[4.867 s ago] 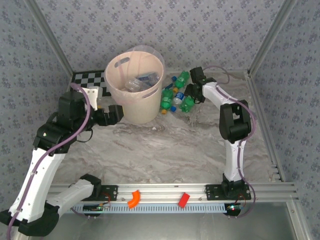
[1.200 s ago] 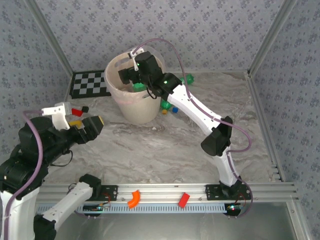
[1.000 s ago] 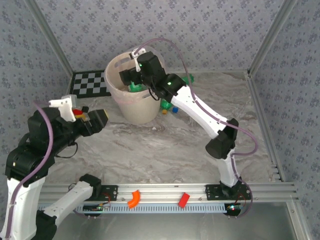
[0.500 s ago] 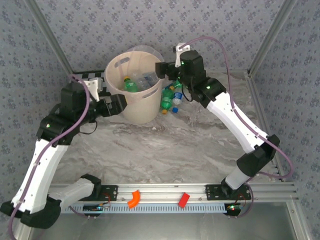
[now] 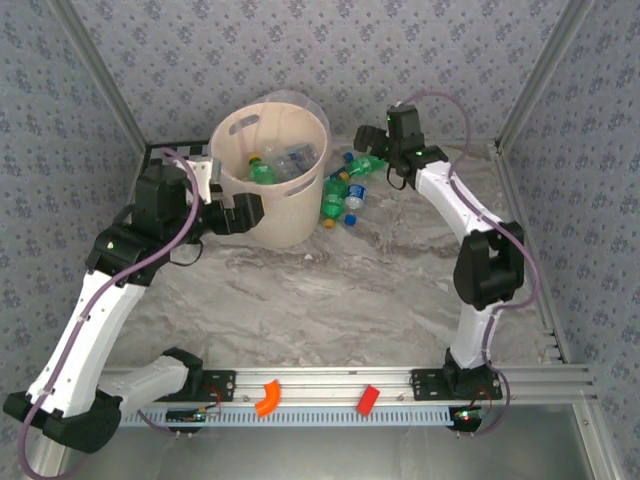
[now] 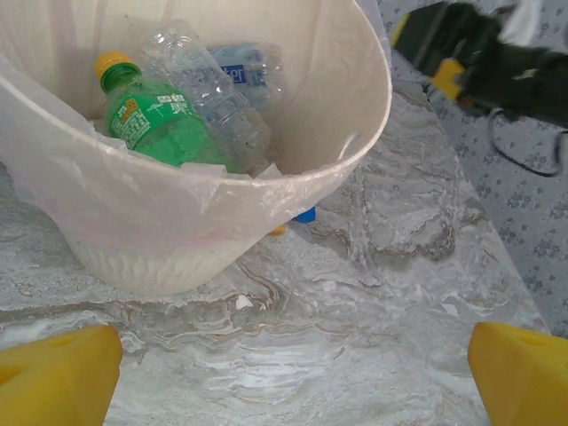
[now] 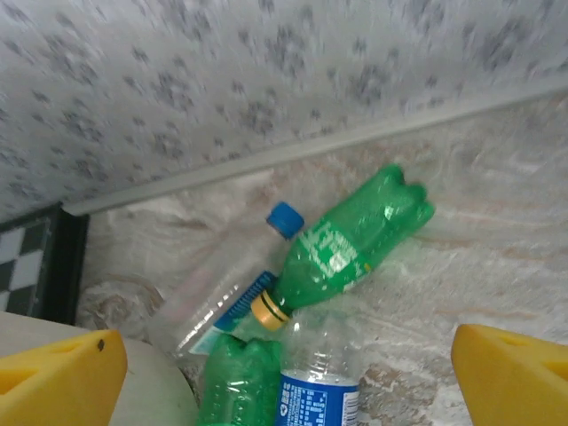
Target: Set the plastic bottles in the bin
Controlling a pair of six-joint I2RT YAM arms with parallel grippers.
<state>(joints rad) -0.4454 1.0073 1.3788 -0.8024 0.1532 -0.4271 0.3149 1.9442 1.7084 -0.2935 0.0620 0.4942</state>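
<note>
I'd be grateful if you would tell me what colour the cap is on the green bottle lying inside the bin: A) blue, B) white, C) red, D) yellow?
D: the left wrist view shows the green bottle inside the bin with a yellow cap at its upper end, beside a clear bottle.

Bin [image 6: 351, 133] matt pale plastic; liner [image 6: 133, 191] thin clear film; green bottle [image 7: 355, 235] glossy plastic; table [image 5: 350, 300] smooth, marbled.

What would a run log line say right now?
right gripper: open, facing loose bottles | left gripper: open, beside bin | binned bottles: several | task: unfinished
</note>
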